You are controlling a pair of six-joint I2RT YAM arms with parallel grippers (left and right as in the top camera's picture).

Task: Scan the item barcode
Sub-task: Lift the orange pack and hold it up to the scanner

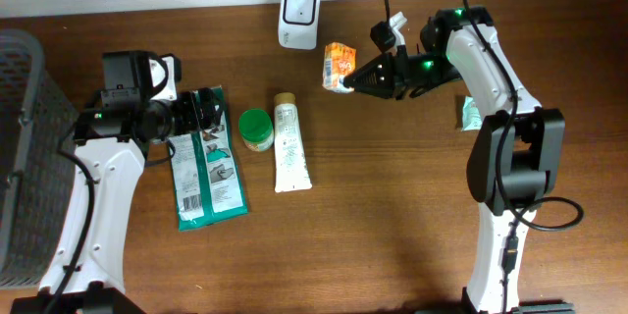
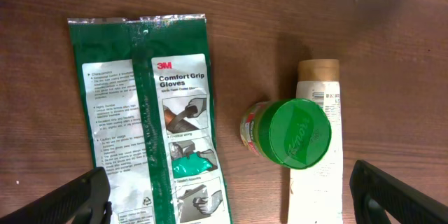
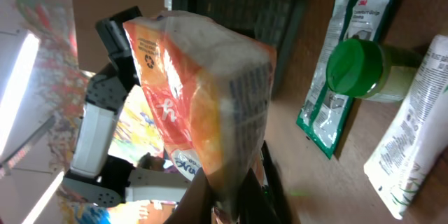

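My right gripper (image 1: 355, 79) is shut on an orange and white snack packet (image 1: 339, 65), held above the table just right of the white barcode scanner (image 1: 298, 17). In the right wrist view the packet (image 3: 199, 91) fills the centre, pinched at its lower edge between the dark fingers (image 3: 210, 196). The left gripper (image 1: 201, 118) is open above the green 3M gloves pack (image 1: 206, 157). In the left wrist view its fingertips (image 2: 80, 196) stand wide apart at the bottom corners, holding nothing, over the gloves pack (image 2: 150, 112) and a green-lidded jar (image 2: 294, 134).
A white tube (image 1: 288, 142) lies beside the green-lidded jar (image 1: 257, 129) at mid table. A grey mesh basket (image 1: 25, 147) stands at the left edge. A small teal item (image 1: 470, 113) lies partly under the right arm.
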